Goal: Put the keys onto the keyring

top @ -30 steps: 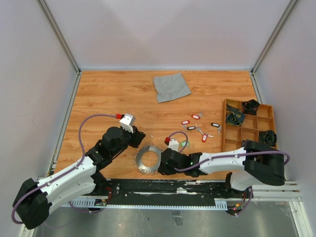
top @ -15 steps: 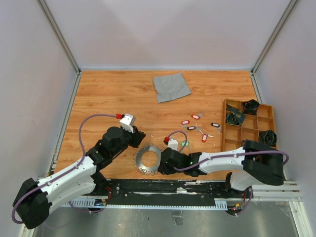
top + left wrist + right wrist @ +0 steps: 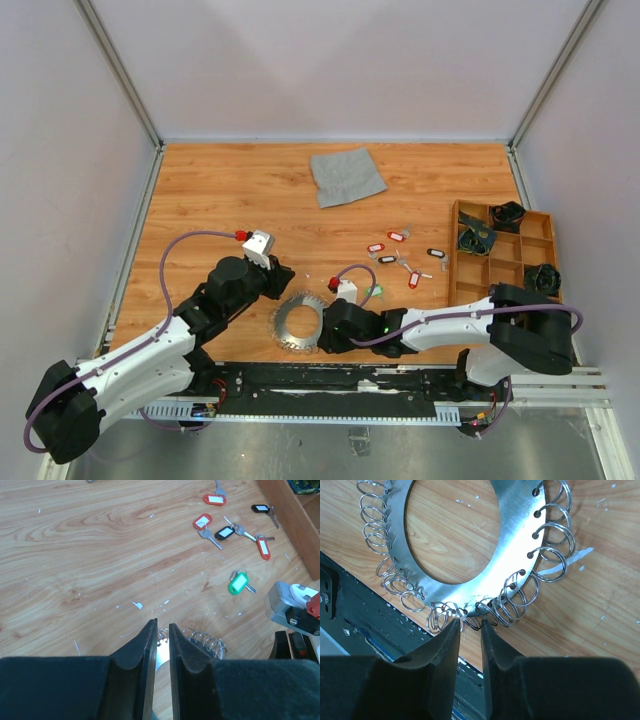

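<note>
The keyring, a flat silvery ring fringed with wire loops, lies on the wood near the front edge. My left gripper stands over its far-left rim. In the left wrist view that gripper is closed to a narrow slit well above the rim's loops. My right gripper is at the ring's right side. In the right wrist view its tips stand slightly apart on either side of one dark loop at the plate's edge. The keys lie loose: green tag, red, black. Neither gripper holds a key.
A grey cloth lies at the back. A wooden tray with chunky black parts stands at the right, its wall beside the keys. The black base rail runs just past the ring's near rim.
The right wrist has edged slightly left toward the ring. The left arm, the ring and the keys have not moved.
</note>
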Robot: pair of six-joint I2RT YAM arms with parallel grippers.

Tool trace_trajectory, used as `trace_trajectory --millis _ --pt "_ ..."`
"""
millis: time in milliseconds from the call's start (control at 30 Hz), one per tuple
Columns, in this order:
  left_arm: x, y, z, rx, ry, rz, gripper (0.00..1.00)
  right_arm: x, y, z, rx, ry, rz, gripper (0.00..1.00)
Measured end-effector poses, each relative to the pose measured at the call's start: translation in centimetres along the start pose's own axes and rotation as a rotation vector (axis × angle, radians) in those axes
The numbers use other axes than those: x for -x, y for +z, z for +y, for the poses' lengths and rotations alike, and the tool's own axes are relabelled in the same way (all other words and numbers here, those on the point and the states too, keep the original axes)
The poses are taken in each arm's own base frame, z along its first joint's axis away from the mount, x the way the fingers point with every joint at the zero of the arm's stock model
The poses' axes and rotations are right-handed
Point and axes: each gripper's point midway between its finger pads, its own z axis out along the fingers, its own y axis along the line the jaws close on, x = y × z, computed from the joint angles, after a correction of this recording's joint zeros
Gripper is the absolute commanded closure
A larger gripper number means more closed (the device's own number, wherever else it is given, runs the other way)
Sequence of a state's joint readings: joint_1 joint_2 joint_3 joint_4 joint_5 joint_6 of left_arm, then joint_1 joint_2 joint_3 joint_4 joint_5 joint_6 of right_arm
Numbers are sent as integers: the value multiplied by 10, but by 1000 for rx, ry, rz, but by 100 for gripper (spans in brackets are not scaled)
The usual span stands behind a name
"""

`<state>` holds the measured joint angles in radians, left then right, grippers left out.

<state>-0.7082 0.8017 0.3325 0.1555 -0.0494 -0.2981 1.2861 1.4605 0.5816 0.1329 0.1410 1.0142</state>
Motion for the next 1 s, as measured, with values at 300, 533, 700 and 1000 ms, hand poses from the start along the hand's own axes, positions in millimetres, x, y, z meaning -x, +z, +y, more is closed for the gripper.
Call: trace_trajectory --millis 300,533,700,1000 --pt "0 0 0 -1 2 2 79 4 0 4 9 -35 -6 86" --pt "0 0 0 -1 2 2 79 6 0 6 19 -72 -10 91" --pt "0 0 0 -1 2 2 79 9 0 11 37 -101 -15 96" --pt "0 0 0 -1 2 1 80 13 -1 14 50 -188 -21 99"
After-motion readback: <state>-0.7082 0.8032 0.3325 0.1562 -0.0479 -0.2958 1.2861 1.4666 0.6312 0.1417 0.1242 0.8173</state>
